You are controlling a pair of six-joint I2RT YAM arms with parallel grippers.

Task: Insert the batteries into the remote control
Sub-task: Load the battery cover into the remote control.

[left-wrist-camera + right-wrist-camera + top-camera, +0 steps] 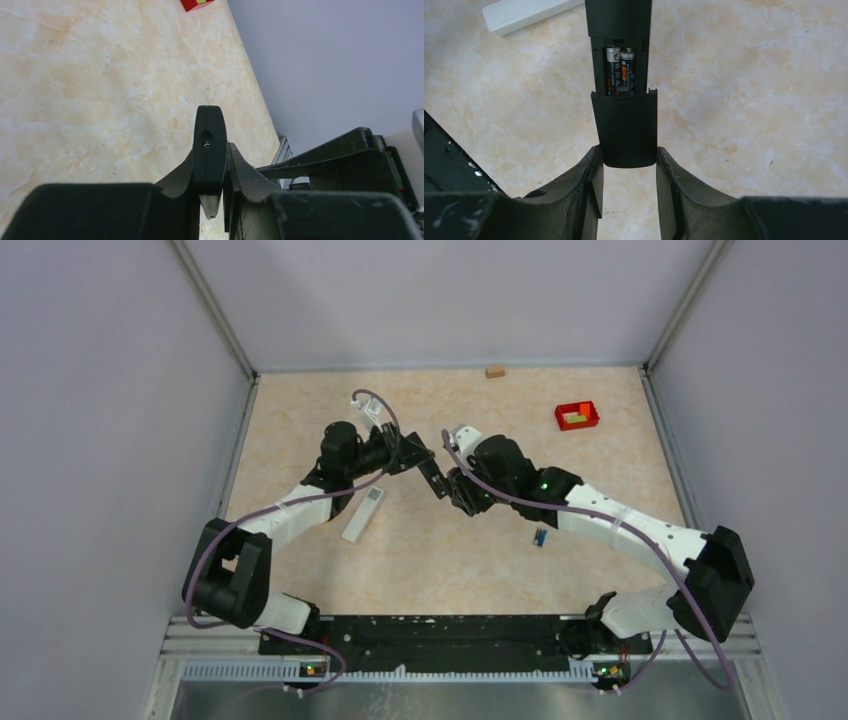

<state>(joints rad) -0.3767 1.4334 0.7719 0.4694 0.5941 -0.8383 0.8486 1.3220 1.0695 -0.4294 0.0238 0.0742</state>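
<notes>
A black remote (618, 20) is held in the air between both grippers. Its back compartment holds two dark batteries (620, 70) side by side, pale ends showing. The black cover (626, 127) is slid partly off the compartment. My right gripper (626, 157) is shut on the cover's near end. My left gripper (212, 160) is shut on the remote (210, 145), seen edge-on. From above, the remote (432, 472) spans between the left gripper (408, 458) and the right gripper (452, 485). A small blue piece (540, 536) lies on the table under the right arm.
A white remote (363, 513) lies on the table below the left gripper; it also shows in the right wrist view (524, 12). A red box (577, 416) stands at the back right, and a small tan block (494, 371) at the back edge.
</notes>
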